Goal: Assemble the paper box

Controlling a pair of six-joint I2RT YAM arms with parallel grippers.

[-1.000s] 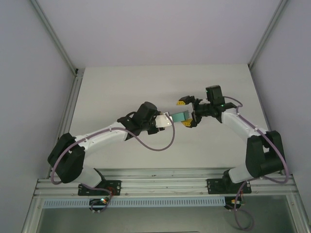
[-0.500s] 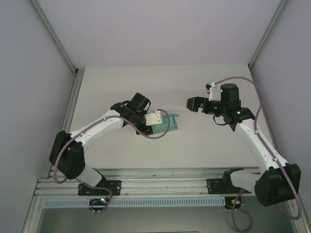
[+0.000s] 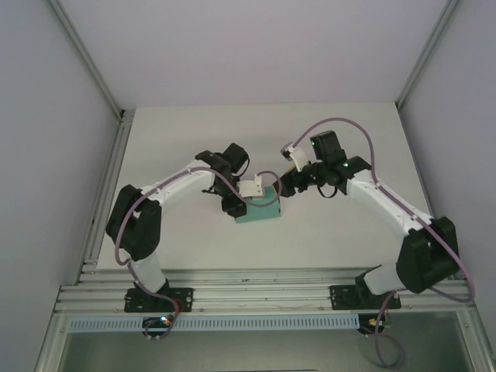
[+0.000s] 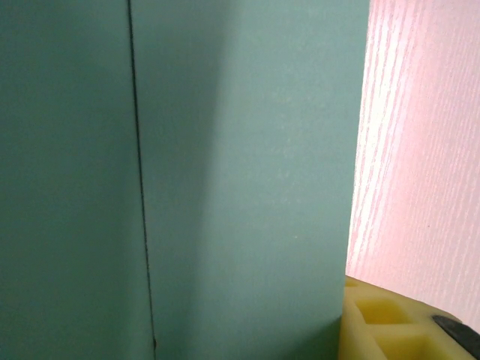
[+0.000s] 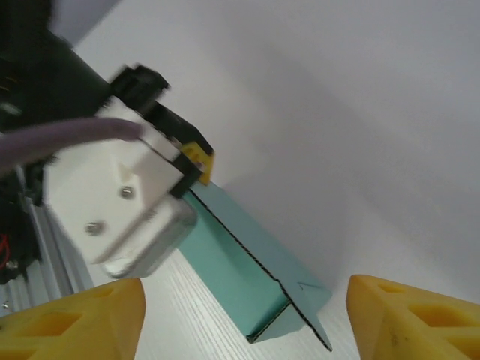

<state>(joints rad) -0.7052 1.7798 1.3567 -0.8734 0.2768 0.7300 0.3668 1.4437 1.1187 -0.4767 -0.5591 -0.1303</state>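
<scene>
The pale desk [image 3: 194,139] carries the work near its middle, where both arms reach inward so that their tips meet over one spot. The left arm [image 3: 178,182] bends in from its side and turns down onto the box [image 3: 260,213], while the right arm [image 3: 380,201] curls in from the other side and stops just beside it. This looks like one arm steadying the card so the other can work on an end. The box is a teal sleeve, already folded into a shallow hollow shape. It lies at the desk's centre and slopes down from the left arm's grip towards the right wrist camera. I cannot tell whether its low end rests on the desk. In the right wrist view, that near end is open, with a small flap loose at its corner, so I judge closing the end is the step in hand. The left fingers [image 4: 382,326] are partly closed and appear clamped on the far edge of the box. Card fills their own camera, pressed against one yellow pad. The right fingers [image 5: 82,319] stand wide apart and hold nothing. The open end of the box lies ahead of them, roughly centred in the gap and not touching either one.
</scene>
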